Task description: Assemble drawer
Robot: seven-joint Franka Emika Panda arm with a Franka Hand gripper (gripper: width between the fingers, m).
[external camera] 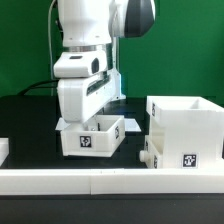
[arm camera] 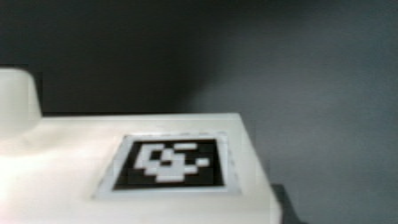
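A small white drawer tray (external camera: 92, 136) with a black-and-white tag (external camera: 85, 141) is held in my gripper left of centre, just above the black table. My gripper (external camera: 89, 121) is lowered straight onto it, and its fingertips are hidden at the tray's rim. The wrist view is filled by the tray's white face (arm camera: 196, 130) and its tag (arm camera: 169, 160), very close, with no fingers showing. The large hollow shell (external camera: 186, 128) stands at the exterior view's right, with a tag (external camera: 188, 158) on its front. A second shallow tray (external camera: 150, 152) lies against the shell's lower left side.
A long low white rail (external camera: 110, 181) runs along the front. Another white rail end (external camera: 3, 150) shows at the exterior view's left edge. A flat white sheet (external camera: 130, 122) lies behind the tray. A rounded white shape (arm camera: 15, 100) sits at the wrist view's edge.
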